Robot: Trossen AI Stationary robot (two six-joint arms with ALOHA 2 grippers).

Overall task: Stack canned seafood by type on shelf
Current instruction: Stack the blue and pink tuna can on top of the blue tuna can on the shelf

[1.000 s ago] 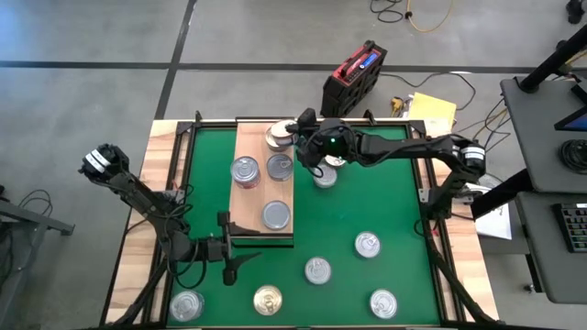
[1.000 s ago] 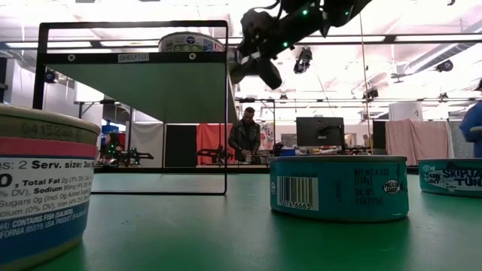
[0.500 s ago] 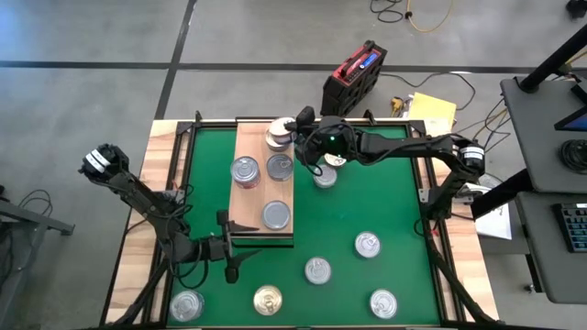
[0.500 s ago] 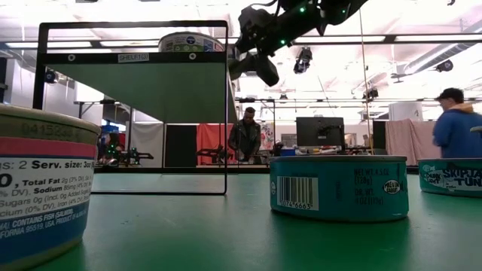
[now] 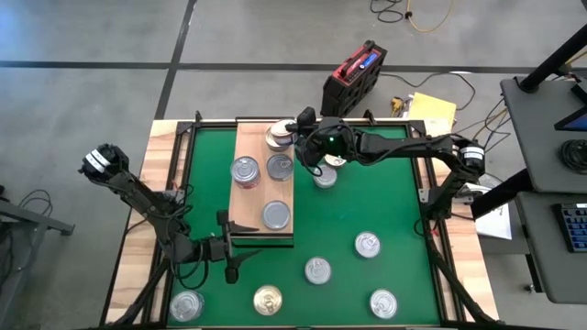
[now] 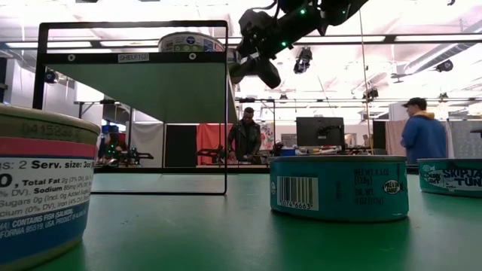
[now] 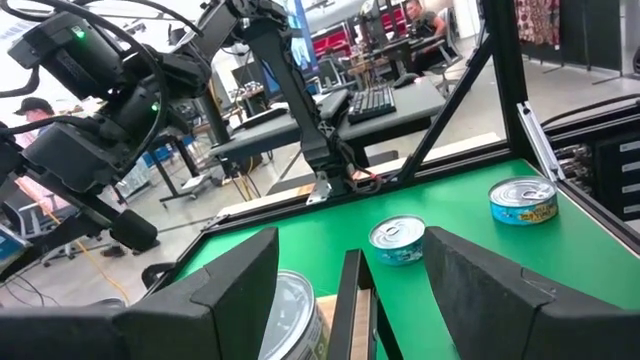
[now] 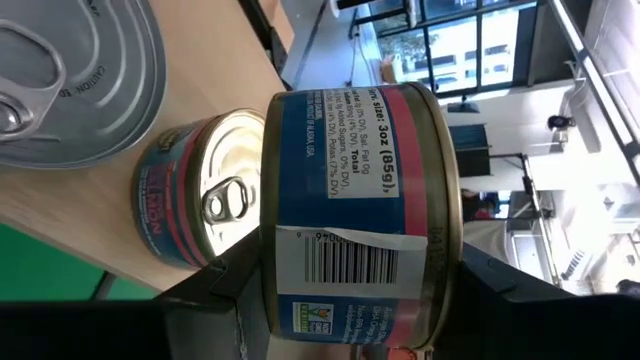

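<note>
Along the bottom of your high view, 3 loose cans sit on the green mat (image 5: 394, 197): a silver can (image 5: 186, 305) lower left, a gold-lidded can (image 5: 268, 300) beside it, another silver can (image 5: 383, 303) lower right. Just above them you see the left gripper (image 5: 238, 253), fingers spread wide and empty, at the near end of the wooden shelf (image 5: 249, 203). Mid-frame, 2 more tins (image 5: 317, 269) (image 5: 367, 244) lie on the mat. On the shelf you have 3 silver cans (image 5: 276, 214) (image 5: 245, 170) (image 5: 280, 166). At the shelf's far end, upper centre, the right gripper (image 5: 295, 126) clamps a blue-and-red 3oz can (image 8: 350, 215), roughly upright just above a matching salmon can (image 8: 205, 205) resting on the board.
</note>
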